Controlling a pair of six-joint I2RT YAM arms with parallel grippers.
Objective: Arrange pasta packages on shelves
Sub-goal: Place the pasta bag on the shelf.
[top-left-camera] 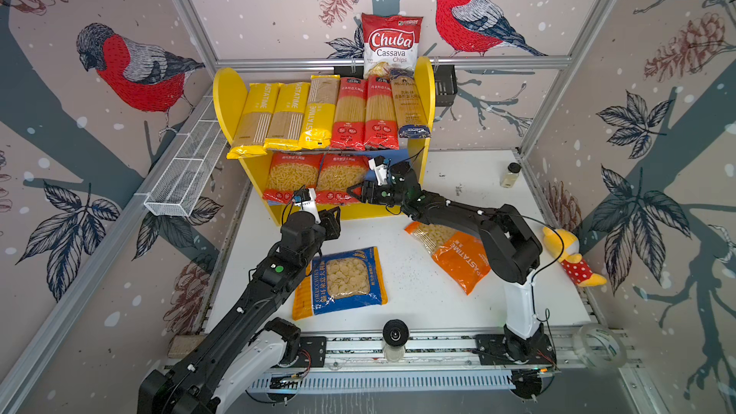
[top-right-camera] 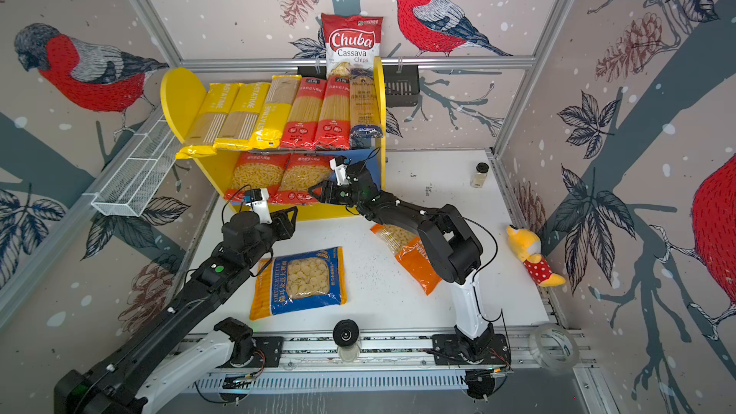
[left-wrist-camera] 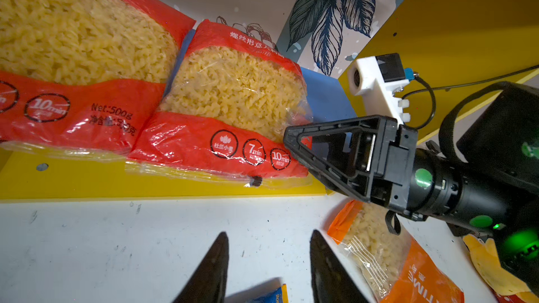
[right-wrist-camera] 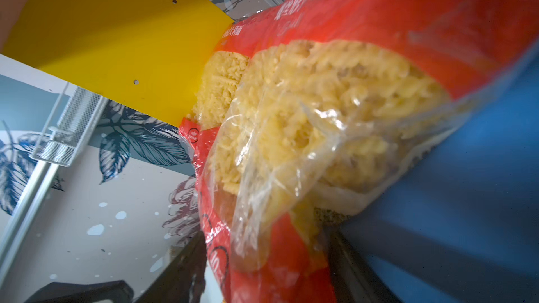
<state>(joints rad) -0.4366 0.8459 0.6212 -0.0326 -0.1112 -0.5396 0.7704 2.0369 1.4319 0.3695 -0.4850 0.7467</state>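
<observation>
A blue-yellow pasta bag (top-left-camera: 340, 282) is left unshelved at the front of the table (top-left-camera: 418, 292). The left gripper (left-wrist-camera: 268, 236) is held half-parted and empty. On the lower board (left-wrist-camera: 326, 94) of the shelves (top-left-camera: 227, 101), a red bag (left-wrist-camera: 233, 97) is flanked by the spread jaws of the right gripper (left-wrist-camera: 291, 138), seemingly to seat it beside its twin. An orange bag (top-left-camera: 458, 256) is left waiting.

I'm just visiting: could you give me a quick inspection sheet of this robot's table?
Surface: white table, speckled.
Job's things: shelves hold six long packs, two red bags; blue-yellow bag, orange bag lie on table.
Clutter: chips bag, plush toy, jar, tape roll.
Grippers: left gripper open, empty; right gripper at a red bag's edge, grip unclear.
Cables: black cable loops at right wrist.
Surroundings: bird wallpaper, wire basket, black basket.
</observation>
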